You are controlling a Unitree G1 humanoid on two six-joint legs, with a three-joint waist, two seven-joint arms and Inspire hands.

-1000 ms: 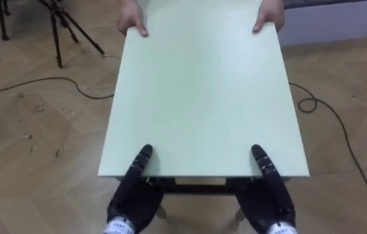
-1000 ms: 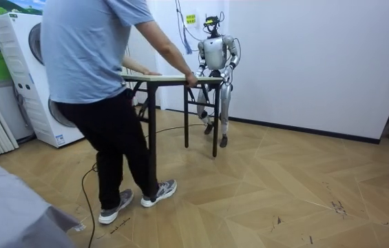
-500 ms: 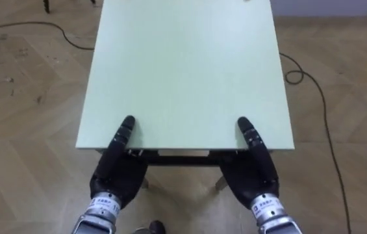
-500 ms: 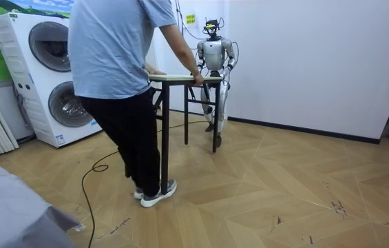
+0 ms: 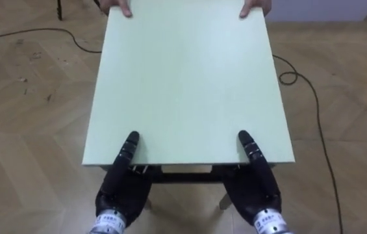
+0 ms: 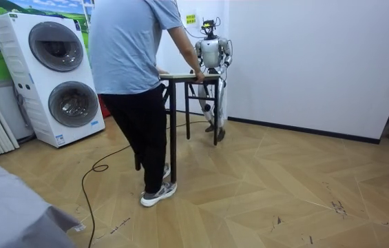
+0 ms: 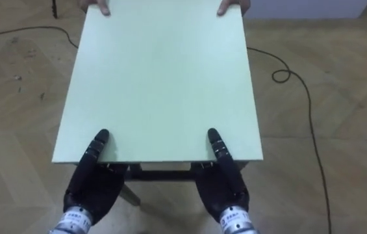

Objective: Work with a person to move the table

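I'm looking at a wood floor point(image 6: 284, 200) w/ two stacked washers point(image 6: 53, 83) standing at the room view's left. A person point(image 6: 135, 62) in a light blue top & dark trousers is standing at the near end of the table, back to the cam. The robot is standing at the far end, by the white wall point(image 6: 304, 62). The pale green tabletop point(image 5: 186, 84) is sitting between them on dark legs point(image 6: 173, 131). From the head cam, the person's hands point(image 5: 118, 6) are holding the left and right side edges toward the far end, thumbs on top. The robot's left hand point(image 5: 123, 185) & right hand point(image 5: 256, 188) are sitting at the near edge, one twd each corner. Each is laying a thumb flat on top, w/ the rest going under the board, and both are clamping it. A dark cable point(image 5: 321, 136) is snaking over the floor to the right of the tabletop.
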